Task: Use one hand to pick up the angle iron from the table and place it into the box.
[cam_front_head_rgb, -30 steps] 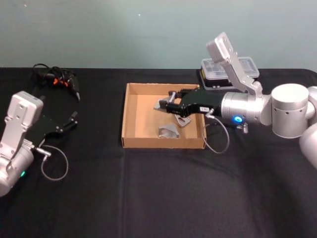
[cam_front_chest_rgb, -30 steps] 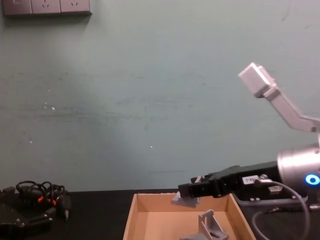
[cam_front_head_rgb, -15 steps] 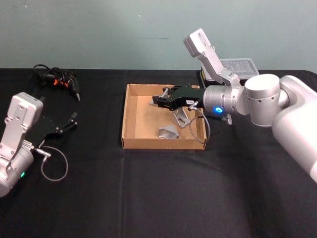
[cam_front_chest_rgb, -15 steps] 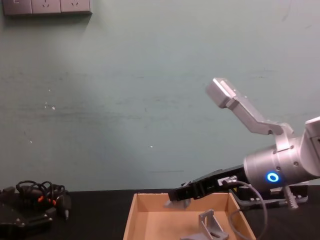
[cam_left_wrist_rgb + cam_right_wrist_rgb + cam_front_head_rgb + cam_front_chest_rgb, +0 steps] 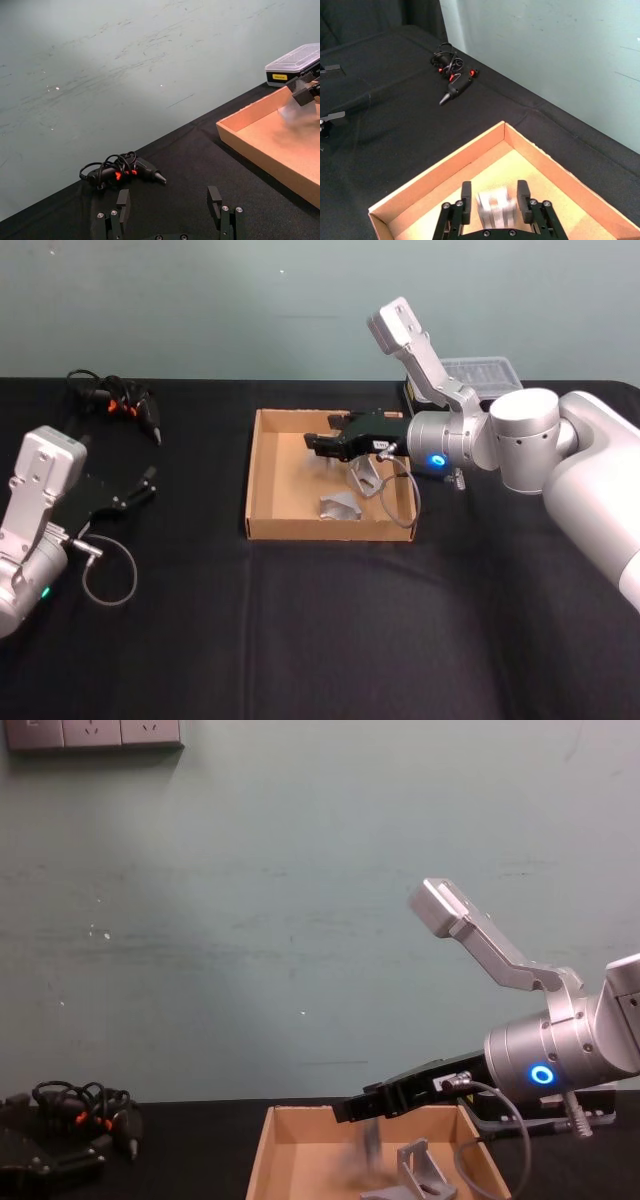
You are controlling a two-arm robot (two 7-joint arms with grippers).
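the right hand [image 5: 318,443], black and two-fingered on a silver-grey wrist, hangs over the far part of the wide, shallow tan cardboard box [image 5: 262,470], its jaws spread wider than the grey metal angle iron [image 5: 494,204], which shows as a blur between and just under them, apparently loose above the box floor. dropped like this, it could bounce or land on the two grey brackets [image 5: 338,506] already inside. the left hand [image 5: 148,485] is parked over the black desk [image 5: 300,620], jaws wide.
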